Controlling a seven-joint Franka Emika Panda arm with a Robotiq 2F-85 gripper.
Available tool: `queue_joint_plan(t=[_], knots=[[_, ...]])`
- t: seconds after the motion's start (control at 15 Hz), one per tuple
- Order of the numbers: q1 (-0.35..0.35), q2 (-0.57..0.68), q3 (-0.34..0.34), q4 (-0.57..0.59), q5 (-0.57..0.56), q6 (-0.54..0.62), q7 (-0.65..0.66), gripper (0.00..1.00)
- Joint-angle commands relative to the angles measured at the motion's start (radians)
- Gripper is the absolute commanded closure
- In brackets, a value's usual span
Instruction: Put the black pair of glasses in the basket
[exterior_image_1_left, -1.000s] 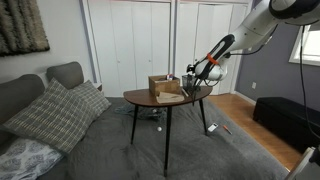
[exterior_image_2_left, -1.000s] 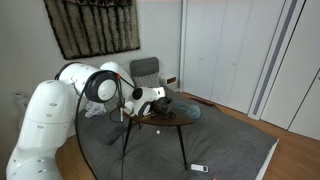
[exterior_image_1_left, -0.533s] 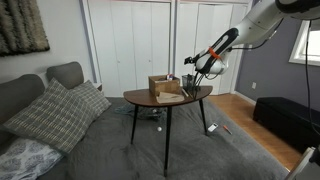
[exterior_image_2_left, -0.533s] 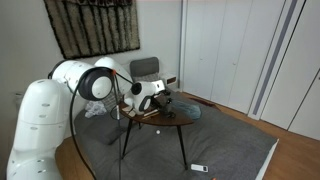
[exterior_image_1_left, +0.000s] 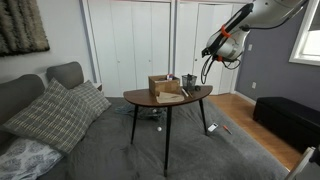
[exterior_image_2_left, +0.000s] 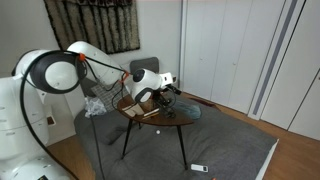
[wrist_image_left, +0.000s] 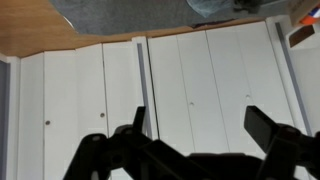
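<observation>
Claw (exterior_image_1_left: 209, 50) position was changed from the earlier frames: it had been raised from a point already well above the worktop to a higher one. In the wrist view the fingers (wrist_image_left: 135, 125) were spread apart, with only closet doors (wrist_image_left: 200, 80) seen between them; nothing was gripped. The basket, tan-brown and box-shaped with straight sides, was set upright on the worktop near a grey cup (exterior_image_1_left: 188, 80). The black glasses could not be made out in any view.
</observation>
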Motion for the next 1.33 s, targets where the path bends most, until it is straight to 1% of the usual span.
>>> queue_joint_plan(t=[0.0,0.07,0.2,0.33,0.4,0.53,0.67,0.73,0.87,0.93,1.0,1.13,1.27], knots=[[0.146,-0.125,-0.202,-0.142,0.055,-0.174,-0.104,0.00],[0.171,-0.126,-0.257,-0.159,0.001,-0.216,-0.070,0.00],[0.198,-0.147,-0.335,-0.195,-0.162,-0.313,0.051,0.00],[0.211,-0.189,-0.373,-0.214,-0.332,-0.423,0.180,0.00],[0.211,-0.223,-0.373,-0.223,-0.412,-0.482,0.244,0.00],[0.203,-0.302,-0.341,-0.241,-0.531,-0.618,0.334,0.00],[0.200,-0.380,-0.299,-0.260,-0.583,-0.739,0.381,0.00],[0.085,-0.409,-0.167,-0.267,-0.566,-0.794,0.380,0.00],[0.050,-0.477,-0.103,-0.287,-0.549,-0.901,0.382,0.00],[0.037,-0.517,-0.083,-0.302,-0.517,-0.952,0.350,0.00],[0.022,-0.412,-0.076,-0.241,-0.502,-0.885,0.338,0.00],[0.002,-0.439,-0.049,-0.247,-0.504,-0.904,0.340,0.00],[-0.006,-0.427,-0.048,-0.246,-0.506,-0.901,0.339,0.00]])
